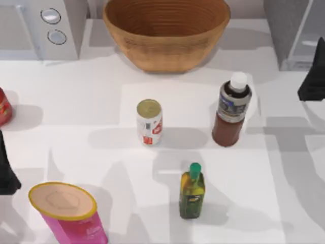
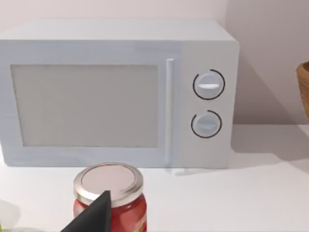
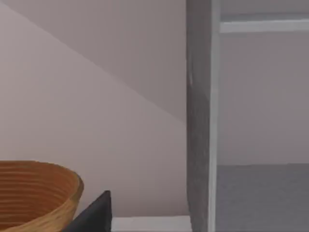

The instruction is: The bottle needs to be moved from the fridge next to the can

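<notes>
Bottle (image 1: 231, 113) upright on the table, right of the can (image 1: 149, 122).
Right gripper (image 1: 312, 81) near the fridge (image 1: 297, 30); whether either gripper's fingers are open, I cannot tell.

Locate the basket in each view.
Top view: basket at the table's back, between microwave and fridge.
Left wrist view: basket sliver past the microwave's knobs.
Right wrist view: basket rim beside the fridge wall.
Shared landmark: the white table.
Left gripper and right gripper parked at the table's sides.
</notes>
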Robot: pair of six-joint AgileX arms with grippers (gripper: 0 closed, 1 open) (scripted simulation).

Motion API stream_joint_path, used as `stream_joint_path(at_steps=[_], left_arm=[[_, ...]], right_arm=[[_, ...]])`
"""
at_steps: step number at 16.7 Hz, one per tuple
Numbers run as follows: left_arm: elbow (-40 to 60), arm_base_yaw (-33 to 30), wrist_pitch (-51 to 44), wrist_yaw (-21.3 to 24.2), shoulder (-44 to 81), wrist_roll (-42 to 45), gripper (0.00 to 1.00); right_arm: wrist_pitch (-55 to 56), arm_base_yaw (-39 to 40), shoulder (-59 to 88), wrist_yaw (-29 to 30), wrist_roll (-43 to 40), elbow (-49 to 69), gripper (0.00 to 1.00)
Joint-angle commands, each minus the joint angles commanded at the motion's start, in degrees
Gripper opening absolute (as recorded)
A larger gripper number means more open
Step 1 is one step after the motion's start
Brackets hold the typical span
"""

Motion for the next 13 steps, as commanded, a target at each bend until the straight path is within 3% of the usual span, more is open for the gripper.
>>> stream_joint_path(at_steps=[8, 13], left_arm=[[0.00, 0.00, 0.00, 0.00, 0.00, 0.00, 1.00], [0.00, 0.00, 0.00, 0.00, 0.00, 0.00, 1.00]], right_arm=[[-31.49, -18.17, -43.43, -16.99, -0.24, -14.47, 1.00], [-43.12, -23.62, -57.76, -24.06, -0.34, -19.37, 1.00]])
